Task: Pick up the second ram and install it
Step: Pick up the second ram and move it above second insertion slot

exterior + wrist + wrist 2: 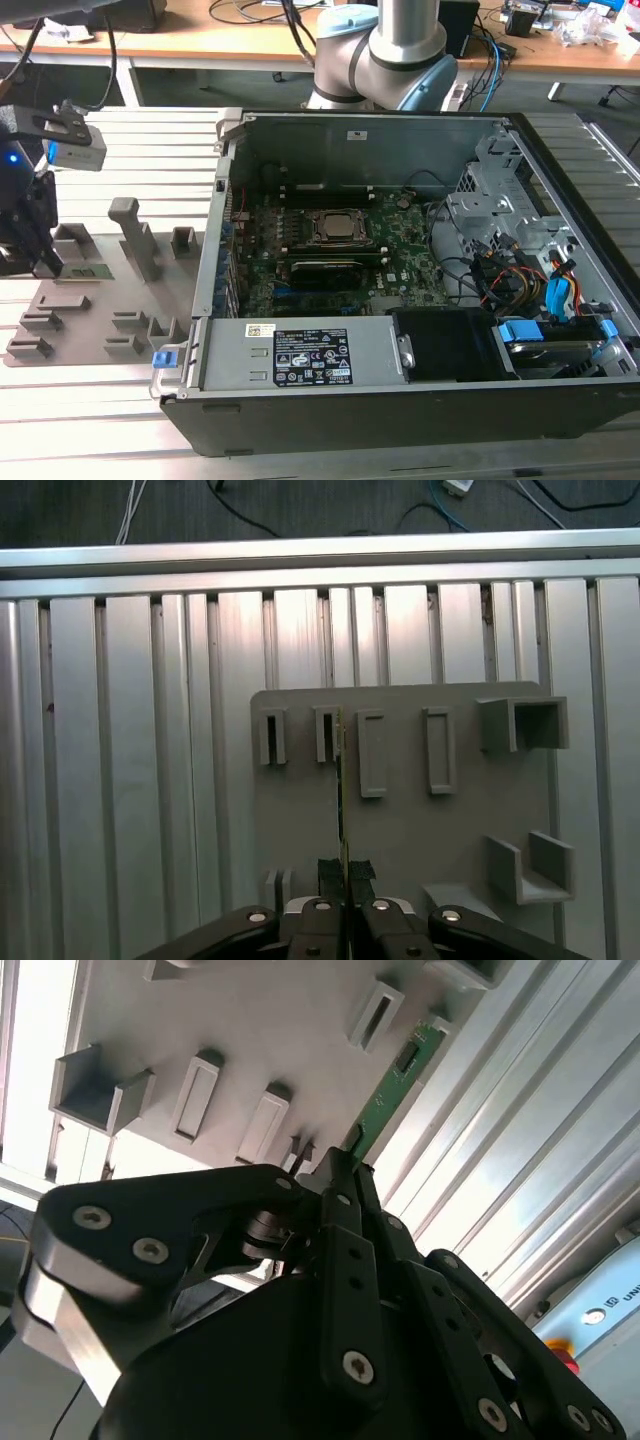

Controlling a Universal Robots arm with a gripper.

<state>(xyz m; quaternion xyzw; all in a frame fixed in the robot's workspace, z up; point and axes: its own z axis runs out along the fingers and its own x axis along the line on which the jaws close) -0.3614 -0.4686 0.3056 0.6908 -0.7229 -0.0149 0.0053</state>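
The step in hand looks like the pick itself. In the first wrist view the pincer [346, 872] is drawn in to a thin gap, and the second ram [341, 780] runs edge-on straight between its two pads. By my reading the pads are closed on the stick's near end.

The stick is held on edge above the grey holder tray [450, 830], clear of its slots. The tray lies on the ribbed aluminium tabletop [130, 780]. In the exterior view the tray is at 9 o'clock from the open computer case [400, 140], on the exterior view's left. There the stick shows as a short green strip just at 3 o'clock from the fingertips.

To do this well, I would have the pads bear flat and evenly on the two broad faces, not on a corner. The thin board should stay clear of its slot, so it is not levered sideways against the posts. A stick this narrow will likely twist if it is gripped off-centre, so a square hold at the end matters more than force.

As for writing, a white label [300, 355] with dark print and small symbols covers the power supply at 6 o'clock in the case. A smaller white sticker [357, 136] sits on the back wall at 12 o'clock. The second wrist view shows the green stick with a dark chip [407, 1057], and no legible print on it.
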